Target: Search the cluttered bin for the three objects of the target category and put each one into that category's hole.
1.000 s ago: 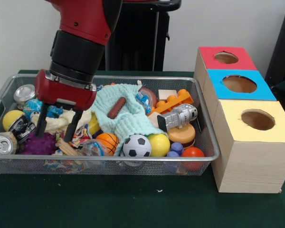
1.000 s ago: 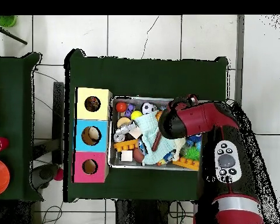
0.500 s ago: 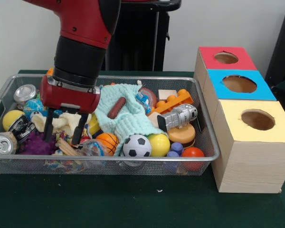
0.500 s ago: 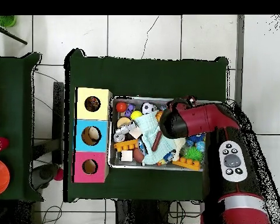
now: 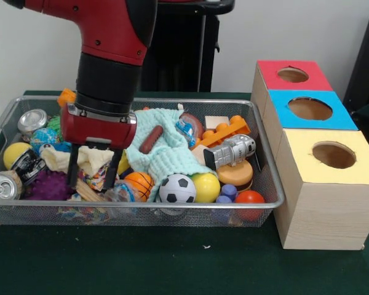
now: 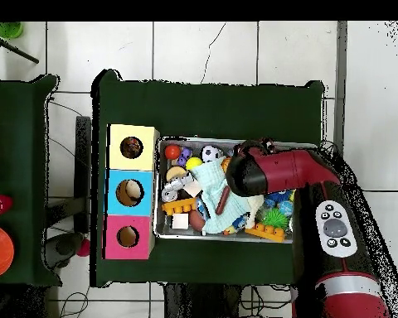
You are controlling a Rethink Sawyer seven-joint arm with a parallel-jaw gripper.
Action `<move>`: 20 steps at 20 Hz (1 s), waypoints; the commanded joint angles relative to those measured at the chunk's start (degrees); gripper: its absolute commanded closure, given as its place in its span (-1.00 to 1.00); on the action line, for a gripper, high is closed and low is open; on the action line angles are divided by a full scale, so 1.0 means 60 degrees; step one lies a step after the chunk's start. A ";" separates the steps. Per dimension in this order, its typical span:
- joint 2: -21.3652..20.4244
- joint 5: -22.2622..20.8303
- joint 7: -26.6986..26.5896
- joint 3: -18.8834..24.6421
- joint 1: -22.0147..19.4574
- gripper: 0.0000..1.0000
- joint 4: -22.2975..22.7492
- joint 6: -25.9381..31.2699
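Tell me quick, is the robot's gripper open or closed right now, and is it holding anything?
Gripper: open, two dark fingers spread apart, holding nothing, hovering above the wire mesh bin over the crumpled cream cloth.

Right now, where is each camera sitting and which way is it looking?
Front view: sits across the table, facing the wire bin and three boxes; the red arm drops in from above, its open gripper just above the toys.
Overhead view: hangs above, looking straight down; the arm reaches up from the picture's bottom.
Both show the bin, the light green cloth and the boxes.
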 commanded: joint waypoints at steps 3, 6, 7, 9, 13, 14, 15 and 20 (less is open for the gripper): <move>0.0251 0.0380 -0.1224 0.1096 -0.0226 -1.00 0.0754 0.1630; 0.0220 0.0628 -0.1270 0.1275 -0.0352 -1.00 0.0860 0.1941; 0.0236 0.0752 -0.1286 0.1383 -0.0430 -1.00 0.0906 0.2064; 0.0267 0.1000 -0.1317 0.1598 -0.0585 -1.00 0.0997 0.2311; 0.0238 0.1399 -0.1063 0.1829 -0.0790 -1.00 0.1245 0.2489; 0.0236 0.1473 -0.1022 0.1873 -0.0837 -1.00 0.1305 0.2507; 0.0246 0.1564 -0.0954 0.1902 -0.0852 -1.00 0.1348 0.2551; 0.0337 0.1655 -0.0773 0.1820 -0.0751 -1.00 0.1348 0.2789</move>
